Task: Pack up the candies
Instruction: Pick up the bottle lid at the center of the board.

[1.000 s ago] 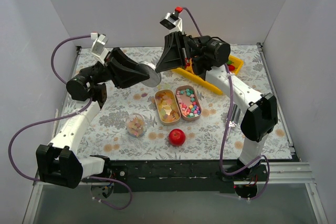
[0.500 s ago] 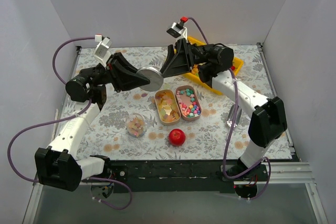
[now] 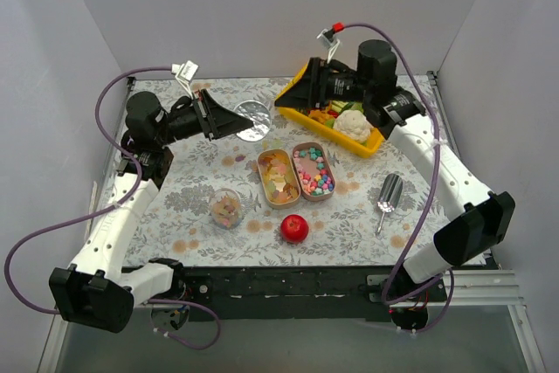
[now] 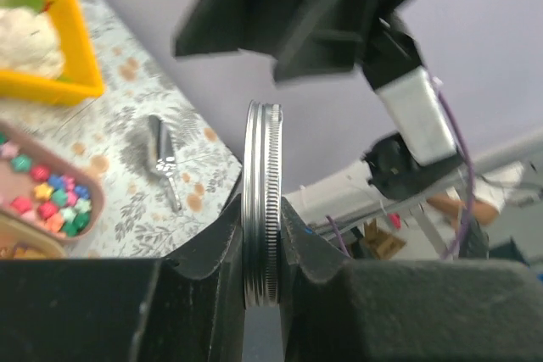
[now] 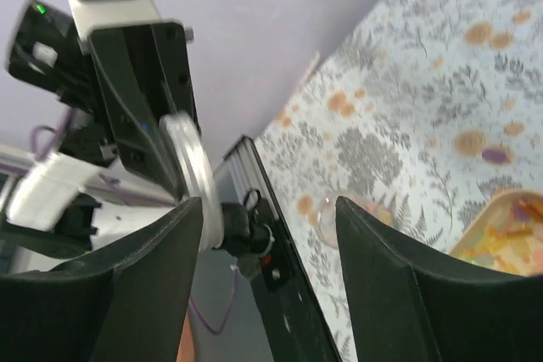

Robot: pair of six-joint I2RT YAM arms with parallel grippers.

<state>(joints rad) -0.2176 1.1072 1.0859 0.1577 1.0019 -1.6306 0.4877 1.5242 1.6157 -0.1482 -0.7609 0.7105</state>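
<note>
Beyond spread right gripper (image 5: 269,209), left gripper (image 5: 174,177) clasps lid (image 5: 197,158).

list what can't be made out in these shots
Top view: the right gripper hides the left end of the yellow tray.
Top view: the candies in the jar are too small to count; the right wrist view blurs that jar.
Left wrist view: the metal lid is edge-on, its face unseen.
Left wrist view: the tin of coloured stars is cut off by the left edge.
</note>
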